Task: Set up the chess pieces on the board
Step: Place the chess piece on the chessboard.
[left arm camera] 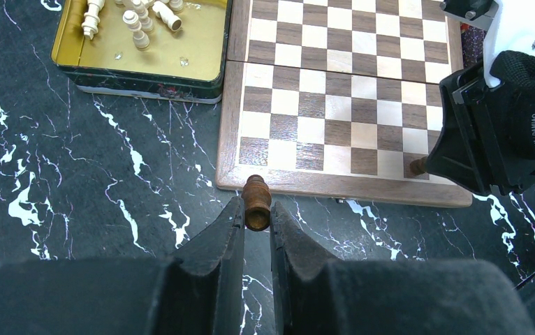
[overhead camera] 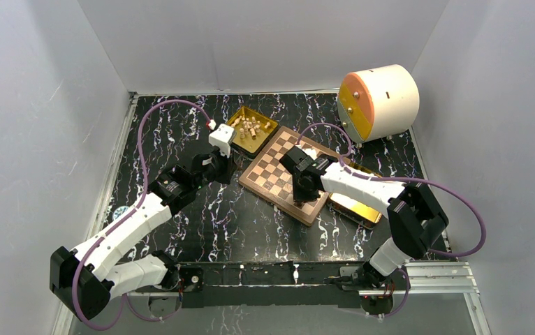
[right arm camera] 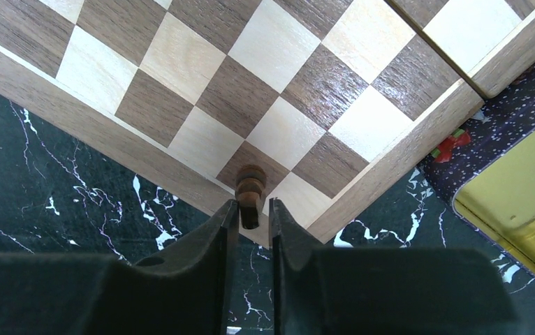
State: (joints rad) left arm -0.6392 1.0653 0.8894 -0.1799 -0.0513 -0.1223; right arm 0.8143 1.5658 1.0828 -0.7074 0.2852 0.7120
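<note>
— Where is the left claw?

— The left gripper (left arm camera: 254, 213) hangs over the black marble table (left arm camera: 76, 174), just outside the lower edge of the board (left arm camera: 334, 91) in the left wrist view. Its fingers are clamped on a dark piece (left arm camera: 256, 201).

— Has it room there?

— At the left of the frame, yes, there is wide marble. At the upper left, the gold tray (left arm camera: 205, 42) with the cream pieces (left arm camera: 139, 31) lies just beside the board's edge. At the right, the right arm (left arm camera: 509, 132) covers the board's lower right corner.

— And the other claw?

— The right gripper (right arm camera: 253, 209) has its fingers close on both sides of a second dark piece (right arm camera: 251, 183). This piece is on a dark square in the outermost row, next to the corner square. Whether the fingers really press it, I cannot tell. A second gold tray (right arm camera: 523, 202) lies near that corner, at the right of the frame.
</note>
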